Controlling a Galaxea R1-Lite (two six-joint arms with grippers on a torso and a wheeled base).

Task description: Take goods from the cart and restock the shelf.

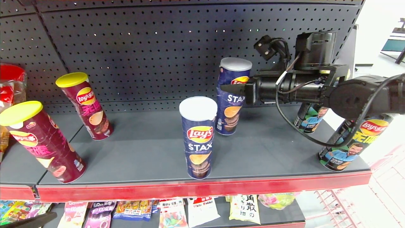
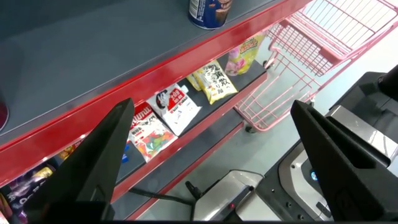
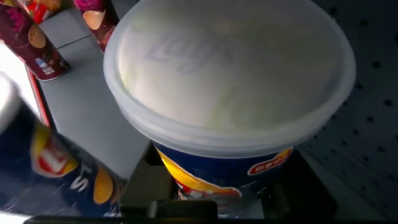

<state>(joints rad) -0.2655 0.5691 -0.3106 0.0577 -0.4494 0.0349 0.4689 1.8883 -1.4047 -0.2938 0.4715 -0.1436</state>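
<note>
Closest to me, a blue chip can (image 1: pixel 198 139) with a white lid stands at the near edge of the shelf (image 1: pixel 269 148). Behind it and a little to the right, near the pegboard back, is a second blue can (image 1: pixel 232 95), the piece in hand. The right arm (image 1: pixel 348 95) comes in from the right, and the right jaws are closed on the can's upper body just below the lid; its base looks to be just above the shelf. The left jaws hang low in front of the shelf, spread wide and empty, with the pink cart (image 2: pixel 336 37) off to the right.

I'd judge the can light and stiff, a thin tube that would dent under a hard squeeze, with a slick wrapper. Tall and narrow, it should tip easily. The body is the place to hold it, not the soft plastic lid.

The jaws cover part of that can's label. The green cans (image 1: pixel 351 145) at the right are half hidden behind the arm. What sits in the cart I can't make out.
</note>
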